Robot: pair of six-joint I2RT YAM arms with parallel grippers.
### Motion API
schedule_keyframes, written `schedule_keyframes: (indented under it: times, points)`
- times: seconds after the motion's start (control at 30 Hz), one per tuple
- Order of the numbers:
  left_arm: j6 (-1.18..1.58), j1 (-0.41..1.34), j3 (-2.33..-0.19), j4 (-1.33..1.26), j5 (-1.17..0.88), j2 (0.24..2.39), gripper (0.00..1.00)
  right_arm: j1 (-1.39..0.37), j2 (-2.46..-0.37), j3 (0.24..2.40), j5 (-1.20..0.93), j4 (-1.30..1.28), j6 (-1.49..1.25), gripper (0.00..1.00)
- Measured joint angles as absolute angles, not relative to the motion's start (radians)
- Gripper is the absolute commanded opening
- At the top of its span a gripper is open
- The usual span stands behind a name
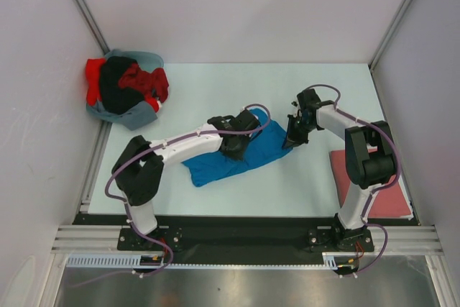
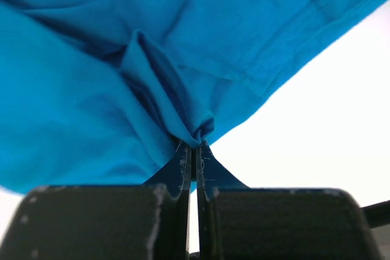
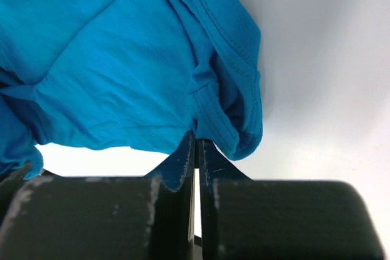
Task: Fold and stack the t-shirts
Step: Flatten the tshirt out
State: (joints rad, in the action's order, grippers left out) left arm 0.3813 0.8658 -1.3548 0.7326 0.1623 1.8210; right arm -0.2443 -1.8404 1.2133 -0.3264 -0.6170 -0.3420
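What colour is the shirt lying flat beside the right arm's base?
Dull pinkish-red. The shirt shows best in the top external view.

the left arm [image 1: 183, 147] hid the middle of the blue t-shirt [image 1: 212, 170]. the right arm [image 1: 370, 156] covered much of the pinkish-red t-shirt [image 1: 392, 203]. in both wrist views the blue t-shirt ran off the picture edges.

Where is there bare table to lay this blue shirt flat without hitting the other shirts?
The far strip of the table, between the shirt pile and the right wall, is bare. So is the near strip between the blue t-shirt and the pinkish-red t-shirt. It is crowded at the centre, around the blue t-shirt, and in the far-left corner.
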Motion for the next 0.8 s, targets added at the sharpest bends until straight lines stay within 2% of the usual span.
schedule_keyframes:
  times: [0.17,0.27,0.47,0.6,0.8]
  points:
    - [0.373,0.860,-1.365,0.771,0.242,1.757,0.00,-0.245,-1.837,1.231,-0.326,-0.648,-0.348,0.03]
    - [0.372,0.842,-1.365,0.789,0.272,1.691,0.00,-0.245,-1.815,1.232,-0.337,-0.669,-0.348,0.00]
    - [0.367,0.704,-1.415,0.830,0.328,1.520,0.00,-0.229,-1.773,1.331,-0.360,-0.757,-0.364,0.00]
    - [0.364,0.535,-1.558,0.850,0.334,1.454,0.00,-0.154,-1.742,1.540,-0.368,-0.807,-0.383,0.00]
    - [0.368,0.265,-1.898,0.814,0.267,1.438,0.00,0.021,-1.722,1.939,-0.411,-0.801,-0.458,0.00]
